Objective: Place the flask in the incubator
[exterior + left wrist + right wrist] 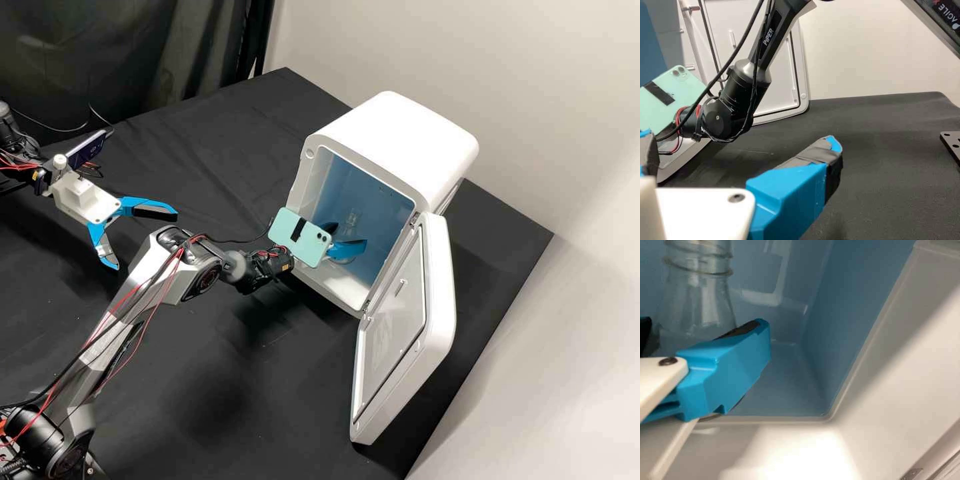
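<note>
Right hand (pixel 341 247) is inside the incubator (pixel 400 133), past the front rim, low in the blue chamber. The flask (pixel 695 290) is in there too: clear glass, upright, threaded neck up, right at my right hand. Its base is hidden behind the hand, so I can't confirm it sits on the chamber floor (pixel 785 390). I also can't tell whether this hand is pinching the glass or has let go.

Left hand (pixel 145 240) is spread wide, holding nothing. It hangs over the worktop (pixel 233 373), well apart from the incubator. The door (pixel 407 320) is swung fully open and stands upright at the front corner.

The task looks nearly done, since the flask is already in the chamber. My guess is what's left is release and pull-out.

Risks from here:
- If the flask isn't seated yet, letting go drops it and it tips or rolls. Glass on hard plastic could crack.
- Pulling back while the hand touches the cone drags the flask toward the rim or knocks it over. Smooth glass slides easily.
- Lifting on the way out could clip the neck.
- The mint phone (pixel 303 235) on my right wrist sits just at the opening. A crooked retreat could bump it on the rim and shove the whole incubator.
- The door is near the arm's path, and a sideways swing could hit it.
</note>
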Controlling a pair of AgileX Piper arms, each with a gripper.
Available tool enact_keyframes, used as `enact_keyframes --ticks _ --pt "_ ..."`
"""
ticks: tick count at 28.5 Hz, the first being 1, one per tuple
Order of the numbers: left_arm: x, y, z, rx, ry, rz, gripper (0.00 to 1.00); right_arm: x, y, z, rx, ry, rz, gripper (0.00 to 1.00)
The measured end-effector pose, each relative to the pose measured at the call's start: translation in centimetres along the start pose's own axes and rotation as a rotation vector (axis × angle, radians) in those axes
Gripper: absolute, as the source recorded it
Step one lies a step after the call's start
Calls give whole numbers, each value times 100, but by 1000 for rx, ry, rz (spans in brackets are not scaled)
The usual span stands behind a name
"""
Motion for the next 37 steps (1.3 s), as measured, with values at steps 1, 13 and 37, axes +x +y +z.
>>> enact_keyframes --ticks 1,13,37 --pt "0 0 0 0 0 0 100 0 -5 1 -3 -1 -5 100" --pt "0 0 0 0 0 0 100 -1 -32 8 -5 -9 -35 100" --pt "0 0 0 0 0 0 100 -18 -51 27 -6 -15 -38 100"
